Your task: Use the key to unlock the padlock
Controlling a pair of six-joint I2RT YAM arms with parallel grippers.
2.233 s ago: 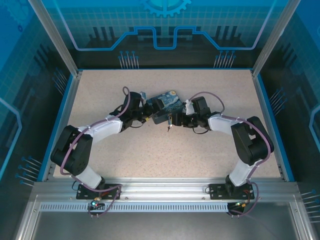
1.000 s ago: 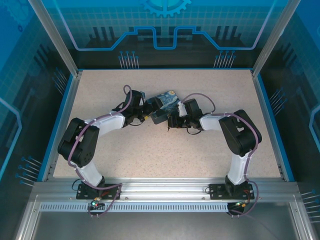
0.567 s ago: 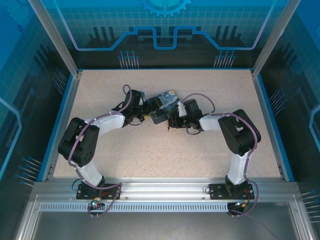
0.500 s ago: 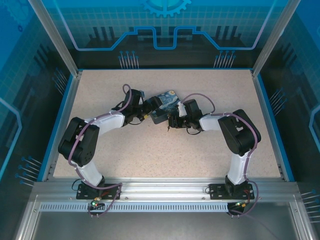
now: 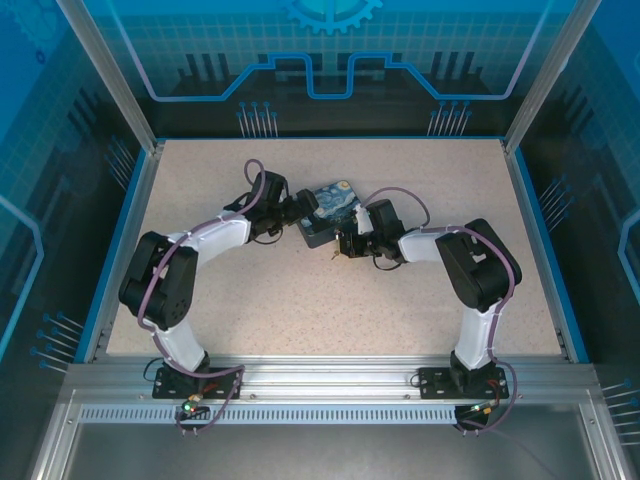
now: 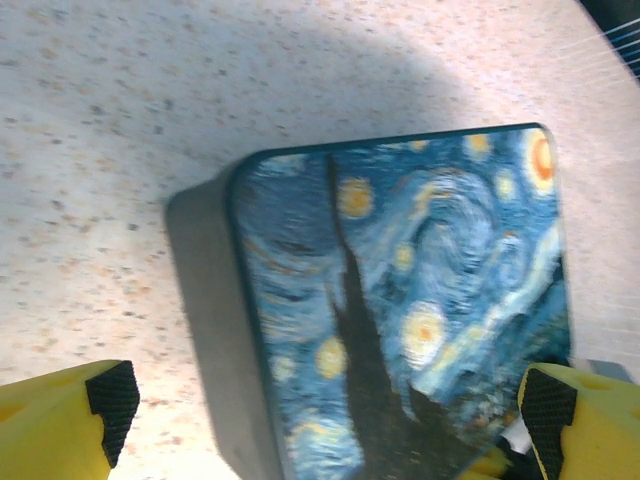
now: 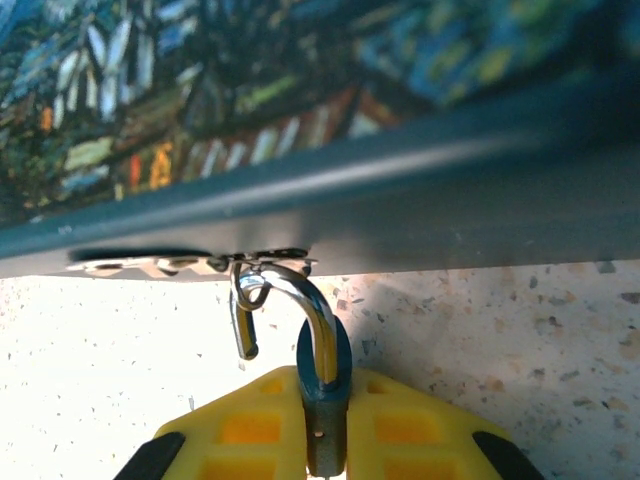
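A box printed with a blue-and-yellow night-sky painting lies mid-table. A small padlock with a blue body hangs by its silver shackle from a metal hasp on the box's dark side. One shackle end hangs free. My right gripper is shut on the padlock body, a yellow pad pressed to each side. My left gripper stands open astride the box's near end, its fingertips wide apart. The key is visible just below the padlock.
The speckled table is ringed by a blue rim and aluminium posts. Both arms reach in from the near edge and meet at the box, the left gripper on its left, the right gripper on its near right side.
My right gripper has closed onto the padlock body. The left arm has swung its wrist farther back and left at the box's left end, jaws still wide.
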